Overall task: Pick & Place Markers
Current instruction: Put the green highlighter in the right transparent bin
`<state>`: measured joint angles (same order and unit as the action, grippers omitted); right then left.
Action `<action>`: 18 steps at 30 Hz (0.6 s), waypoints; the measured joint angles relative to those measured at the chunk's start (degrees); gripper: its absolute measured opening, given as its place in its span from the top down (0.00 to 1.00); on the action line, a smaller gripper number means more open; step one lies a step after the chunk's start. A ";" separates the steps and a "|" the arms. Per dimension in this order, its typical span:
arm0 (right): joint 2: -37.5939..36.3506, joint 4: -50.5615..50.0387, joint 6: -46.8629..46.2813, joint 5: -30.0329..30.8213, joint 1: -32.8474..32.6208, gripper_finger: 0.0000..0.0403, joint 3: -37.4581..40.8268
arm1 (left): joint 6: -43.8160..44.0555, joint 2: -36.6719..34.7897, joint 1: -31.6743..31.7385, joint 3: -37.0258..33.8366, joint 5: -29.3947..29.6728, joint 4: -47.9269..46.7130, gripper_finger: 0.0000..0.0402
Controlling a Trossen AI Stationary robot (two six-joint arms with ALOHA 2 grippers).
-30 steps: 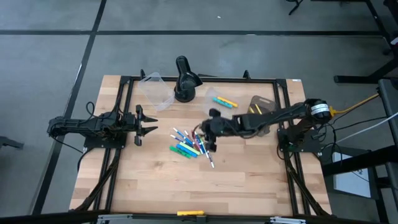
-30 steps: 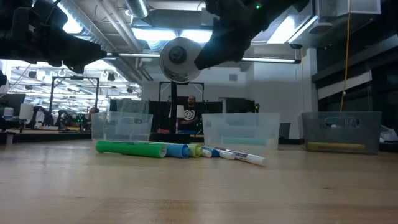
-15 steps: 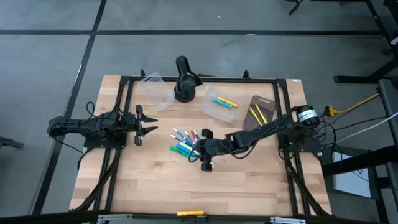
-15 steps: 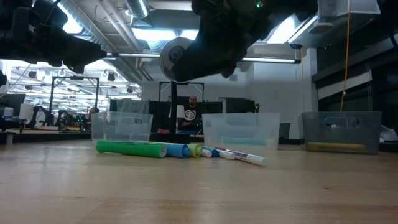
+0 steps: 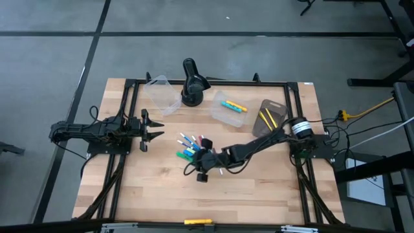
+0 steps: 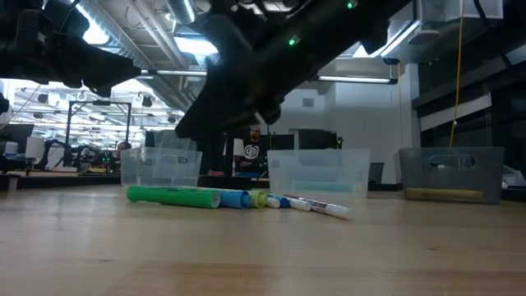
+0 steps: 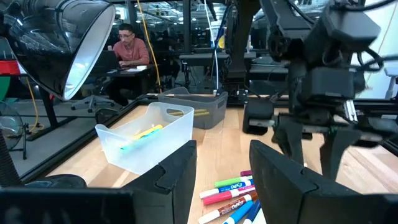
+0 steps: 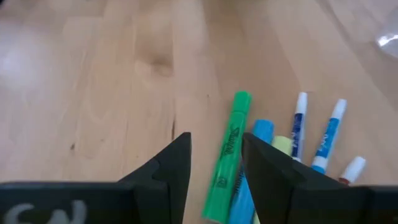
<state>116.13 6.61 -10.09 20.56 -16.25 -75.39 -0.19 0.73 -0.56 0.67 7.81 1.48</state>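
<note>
Several markers [image 5: 189,147] in mixed colours lie in a loose pile flat on the wooden table's middle; the low view shows them as a row [image 6: 238,199]. My right gripper [image 5: 196,159] hovers open just above the pile's near side, pointing slantwise down toward the table's left. In its wrist view a green highlighter [image 8: 227,155] lies below the gap between the fingers, with blue markers [image 8: 298,134] beside it. My left gripper [image 5: 154,129] waits open and level at the table's left, facing the pile [image 7: 233,193].
A black desk lamp [image 5: 192,83] stands at the far middle. A clear tub [image 5: 162,94] stands to its left. Another clear tub [image 5: 231,109] holding a few markers and a grey tray [image 5: 272,115] with yellow pens sit to the right. Bare wood lies toward the near edge.
My right gripper has swung down and toward the table's left and near edge, from beside the pile's right side to just over the markers, staying open. The markers have not moved.
</note>
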 joint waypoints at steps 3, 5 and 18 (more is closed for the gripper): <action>2.47 0.03 0.00 -0.08 -0.02 0.65 -1.83 | 0.00 0.02 0.00 -0.02 0.00 0.00 0.64; 3.85 0.00 0.00 -0.09 -0.02 0.65 -2.86 | 0.00 0.02 0.01 0.00 0.00 0.00 0.64; 7.93 -0.25 -1.53 2.32 0.40 0.65 -4.57 | 0.00 0.02 0.02 -0.02 0.00 0.00 0.64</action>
<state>124.06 6.36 -11.62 22.87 -15.85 -79.96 -0.19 0.75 -0.54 0.65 7.81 1.48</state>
